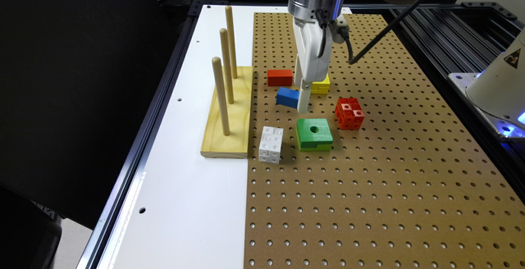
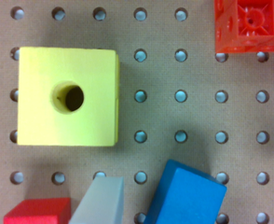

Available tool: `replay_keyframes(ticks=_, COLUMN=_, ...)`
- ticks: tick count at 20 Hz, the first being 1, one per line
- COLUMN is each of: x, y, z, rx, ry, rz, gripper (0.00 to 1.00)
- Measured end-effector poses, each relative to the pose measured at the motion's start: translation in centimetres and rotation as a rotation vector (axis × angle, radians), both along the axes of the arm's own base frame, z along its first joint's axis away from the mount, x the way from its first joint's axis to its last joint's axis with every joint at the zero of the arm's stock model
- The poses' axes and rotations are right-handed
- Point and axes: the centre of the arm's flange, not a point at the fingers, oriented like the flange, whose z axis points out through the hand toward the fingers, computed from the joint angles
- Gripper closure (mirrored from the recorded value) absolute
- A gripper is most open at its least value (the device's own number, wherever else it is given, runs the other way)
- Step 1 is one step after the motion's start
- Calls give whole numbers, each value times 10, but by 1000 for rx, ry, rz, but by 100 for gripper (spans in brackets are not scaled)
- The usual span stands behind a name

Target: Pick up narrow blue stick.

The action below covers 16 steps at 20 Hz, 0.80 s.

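Currently hovering low over the brown perforated pegboard [image 1: 369,187] with the white two-finger gripper [image 1: 303,101], pointing straight down. Standing wide open in the wrist view [image 2: 188,205], gripping nothing. Showing one grey finger [image 2: 99,200] just beside the narrow blue stick [image 2: 186,198], with a gap of bare board between them; showing only a sliver of the other finger at the picture's edge, well clear of the stick. Bracketing the stick between the two fingers, not yet closing on it.

Lying on the pegboard in the exterior view, narrow blue stick [image 1: 287,97], slightly skewed to the hole rows, at 9 o'clock of the fingertip and appearing to touch it from this angle.

Sitting around the stick in the exterior view:
- at 12 o'clock, plain red rectangular block [image 1: 280,77] [image 2: 37,211], near but apart;
- at 2 o'clock, yellow square block with a round hole [image 1: 322,85] [image 2: 67,95], partly hidden behind the gripper;
- at 4 o'clock, red studded cube [image 1: 349,113] [image 2: 251,25];
- at 5 o'clock, green square block with a round hole [image 1: 314,133];
- at 6 o'clock, white studded cube [image 1: 270,144];
- at 9 o'clock, pale wooden base [image 1: 227,137] carrying three tall wooden pegs [image 1: 221,92], resting on the white tabletop [image 1: 184,178].
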Motion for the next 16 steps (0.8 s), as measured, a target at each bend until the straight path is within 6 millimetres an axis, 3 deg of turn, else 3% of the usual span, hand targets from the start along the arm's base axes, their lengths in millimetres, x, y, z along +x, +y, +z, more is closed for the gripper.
replay_keyframes(ticks=16, x=6, y=0, z=-3, rx=1, ry=-15, rz=-1, gripper=0)
